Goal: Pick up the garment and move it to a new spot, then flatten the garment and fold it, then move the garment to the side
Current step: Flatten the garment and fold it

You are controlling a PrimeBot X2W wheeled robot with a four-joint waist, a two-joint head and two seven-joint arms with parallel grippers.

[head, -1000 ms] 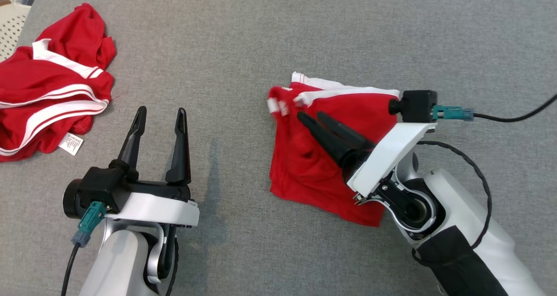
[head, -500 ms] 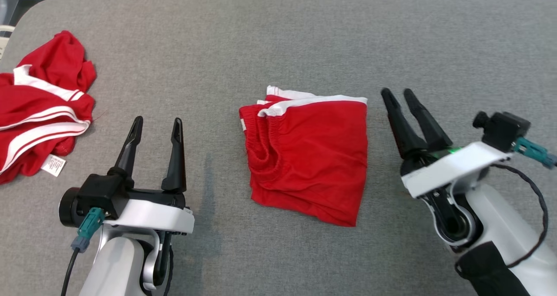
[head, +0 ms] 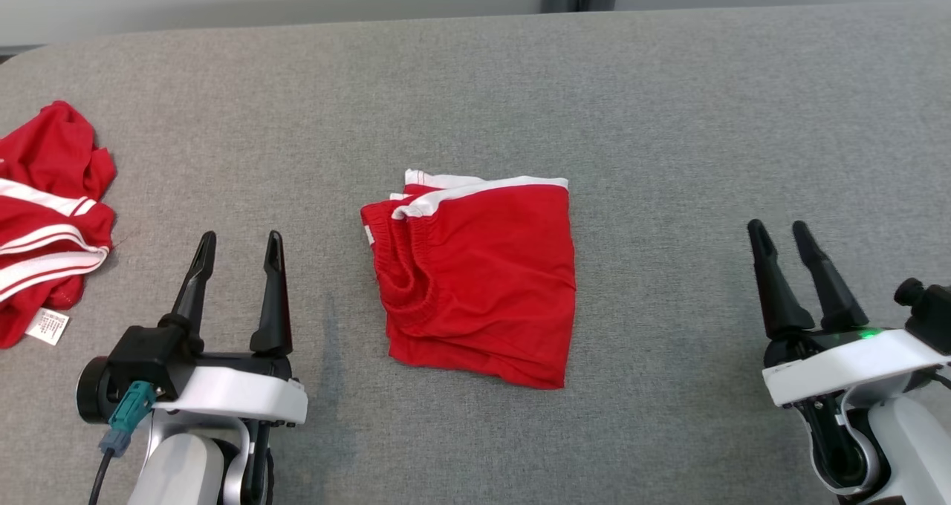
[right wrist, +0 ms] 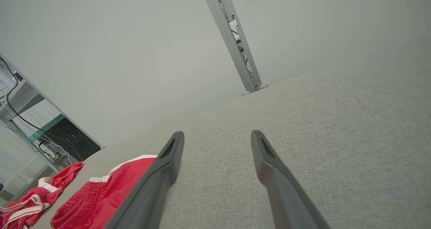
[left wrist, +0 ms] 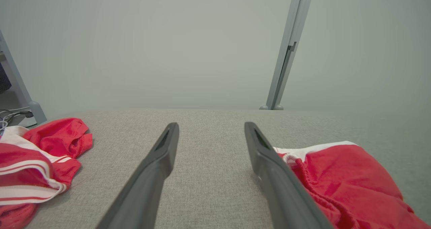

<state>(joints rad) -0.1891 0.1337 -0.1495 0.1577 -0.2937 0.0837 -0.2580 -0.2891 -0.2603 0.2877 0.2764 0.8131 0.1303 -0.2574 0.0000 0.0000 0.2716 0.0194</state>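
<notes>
The garment [head: 479, 278], red shorts with white trim, lies folded into a rough square at the middle of the grey surface; it also shows at the right of the left wrist view [left wrist: 340, 178] and low left in the right wrist view [right wrist: 107, 192]. My left gripper [head: 239, 243] stands open at the lower left, well left of the garment, nothing between its fingers. My right gripper [head: 778, 233] is open at the lower right, clear of the garment and empty.
A second red garment [head: 48, 215] with white stripes and a label lies crumpled at the left edge, also seen in the wrist views [left wrist: 37, 161] [right wrist: 30, 197]. The grey padded surface [head: 669, 134] ends at a pale wall with a metal post [left wrist: 286, 50].
My right gripper has lifted off the folded garment and drawn back to the lower right, empty. The head camera has tilted and shifted, so the whole scene slid left and down.
</notes>
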